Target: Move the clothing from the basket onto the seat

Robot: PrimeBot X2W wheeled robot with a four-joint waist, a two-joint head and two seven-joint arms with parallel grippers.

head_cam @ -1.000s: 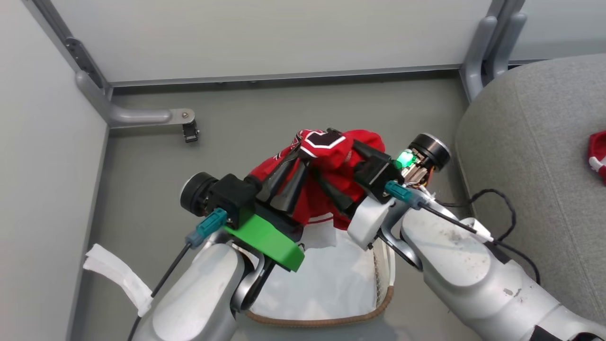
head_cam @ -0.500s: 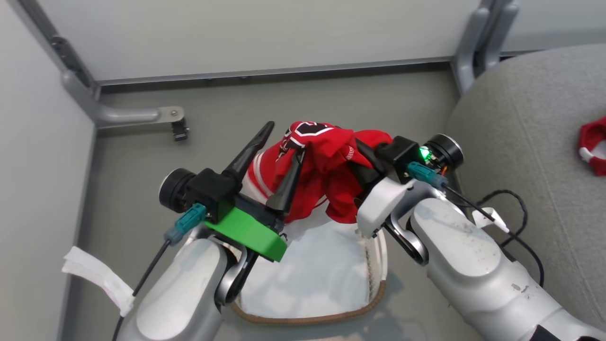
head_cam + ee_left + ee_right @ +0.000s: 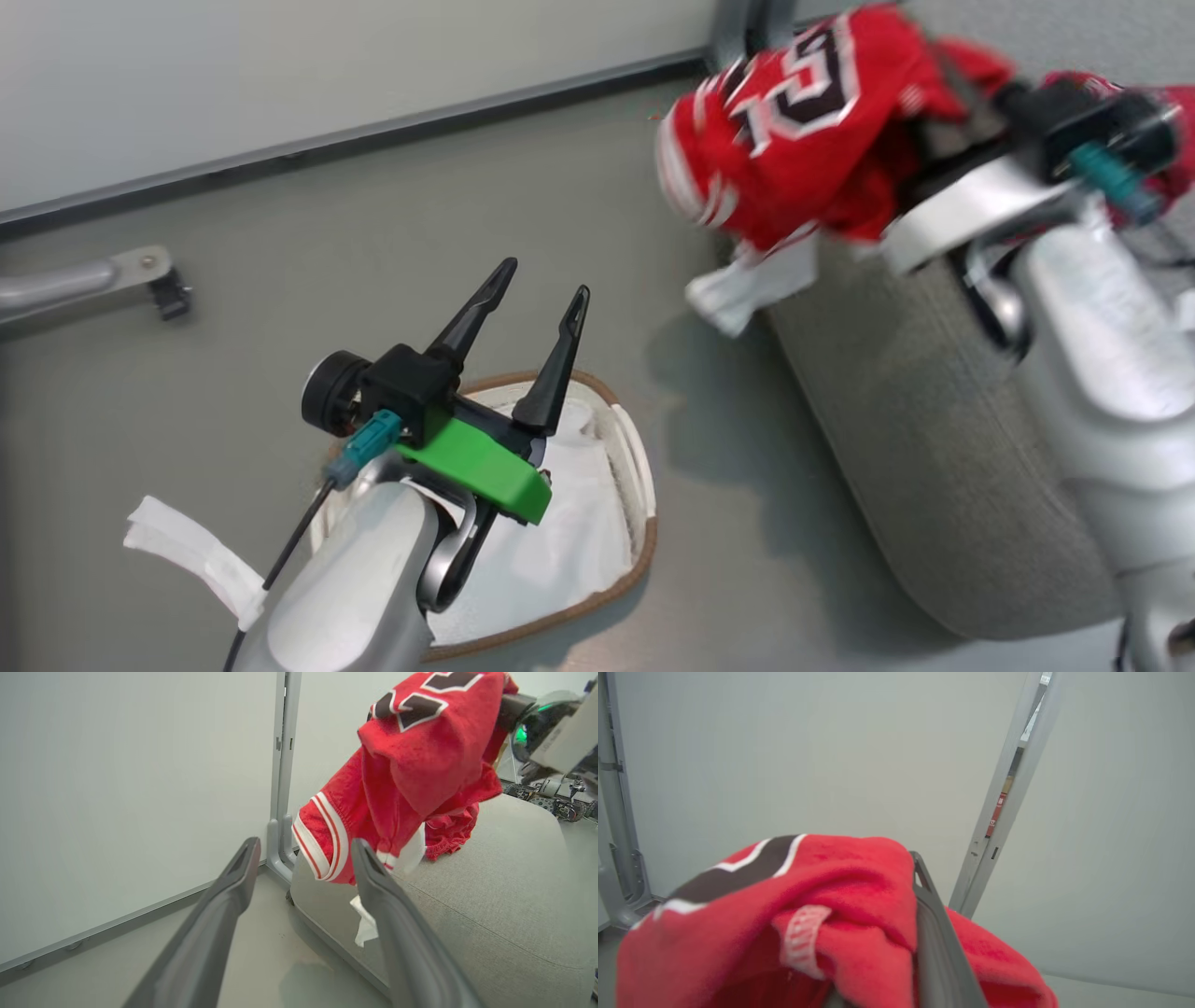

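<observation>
one soft red jersey (image 3: 803,140), white-striped, is pinched in the right gripper (image 3: 915,868); two tapered fingers (image 3: 555,359) of the left gripper (image 3: 544,280) are held apart, empty.

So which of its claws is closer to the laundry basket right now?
Left. The left gripper hangs open just above the far rim of the basket; the right gripper, shut on the red jersey, is off over the grey seat.

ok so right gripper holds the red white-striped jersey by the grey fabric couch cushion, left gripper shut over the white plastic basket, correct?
No: the left gripper is open, fingers spread, per the head view. Rest stands: right gripper holds the red white-striped jersey by the grey fabric couch cushion, left over the white plastic basket.
</observation>
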